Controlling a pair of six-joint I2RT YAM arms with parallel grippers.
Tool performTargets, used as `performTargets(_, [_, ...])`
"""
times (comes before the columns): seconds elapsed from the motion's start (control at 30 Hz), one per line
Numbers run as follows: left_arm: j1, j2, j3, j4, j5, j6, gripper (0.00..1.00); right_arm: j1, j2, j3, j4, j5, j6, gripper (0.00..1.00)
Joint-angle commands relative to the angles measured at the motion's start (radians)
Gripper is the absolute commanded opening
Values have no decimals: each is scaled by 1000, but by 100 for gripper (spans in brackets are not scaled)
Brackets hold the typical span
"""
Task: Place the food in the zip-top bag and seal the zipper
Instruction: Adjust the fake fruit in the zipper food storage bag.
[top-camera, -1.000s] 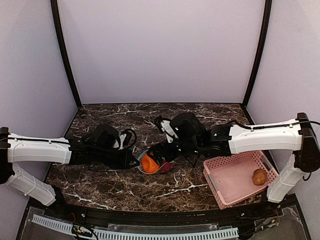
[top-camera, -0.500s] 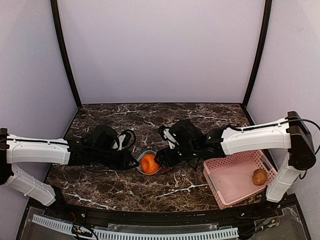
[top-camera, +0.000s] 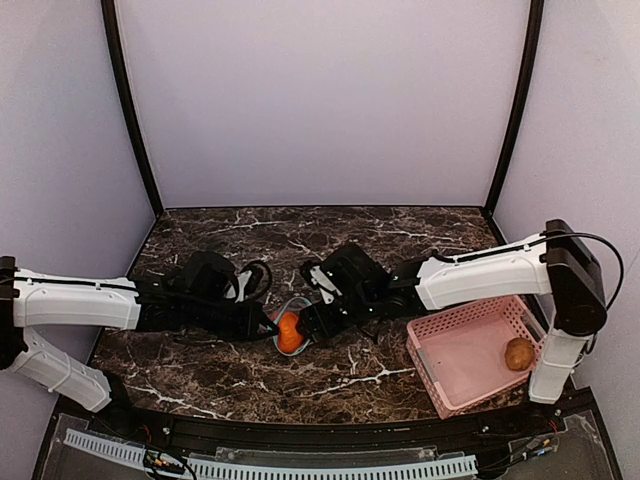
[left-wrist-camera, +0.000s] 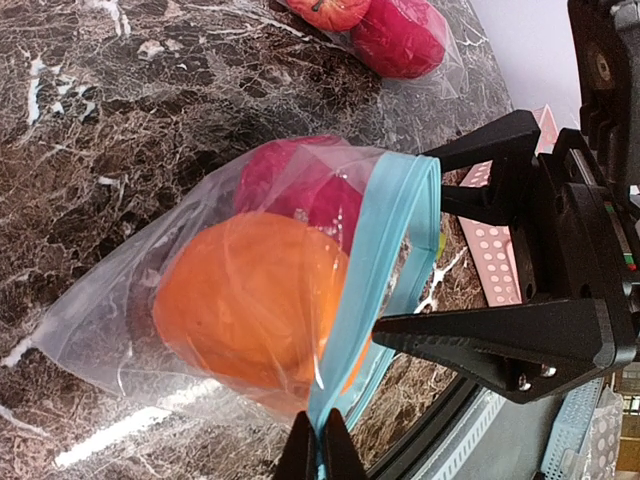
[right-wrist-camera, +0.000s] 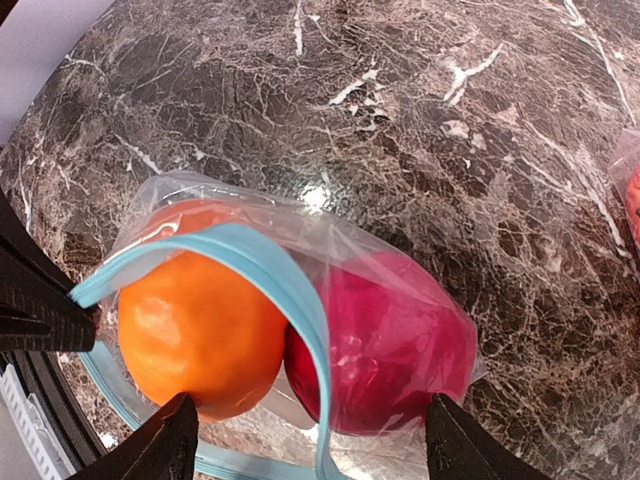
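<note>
Left wrist view: the zipper (left-wrist-camera: 390, 260) is pinched by the left hand (left-wrist-camera: 320, 450); an orange (left-wrist-camera: 250, 300) and a red fruit (left-wrist-camera: 300, 185) are enclosed in the bag (left-wrist-camera: 100, 310). The right hand (right-wrist-camera: 312, 402) is spread astride the zipper.

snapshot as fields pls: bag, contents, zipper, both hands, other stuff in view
bag: clear zip-top bag, between the two hands
contents: one orange fruit, one red fruit
zipper: blue zipper strip, tracks apart, not sealed
left hand: shut on one end of the strip
right hand: open, one finger on each side of the bag
other food: two more red fruits under clear plastic, further off
other: pink basket holding a brown potato-like item
</note>
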Motion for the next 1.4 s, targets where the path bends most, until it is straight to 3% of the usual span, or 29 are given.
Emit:
performTargets(0.0, [1,8,3,26,44,-5,1,-1,53,47,25,-9,5,76])
performTargets(0.23, [3,-13,-4,60,46,-22,1,-1,47,47,25,-6,13,76])
performTargets(0.5, [28,-65,-35,9,8,-10,1,-2,-117,-58,0,38,39,89])
performTargets(0.63, [33,-71,-41,4,13,-6,1,-3,-170,-82,-65,104,66,89])
performTargets(0.73, [34,-68,-36,4,18,-2,1,4,-161,-70,-98,100,58,91])
performTargets(0.83, [33,-67,-32,1,21,1,1,22,-147,-63,-36,48,18,98])
performTargets(1.37, [34,-103,-35,-34,35,5,1,-5,81,121,0,-69,-46,99])
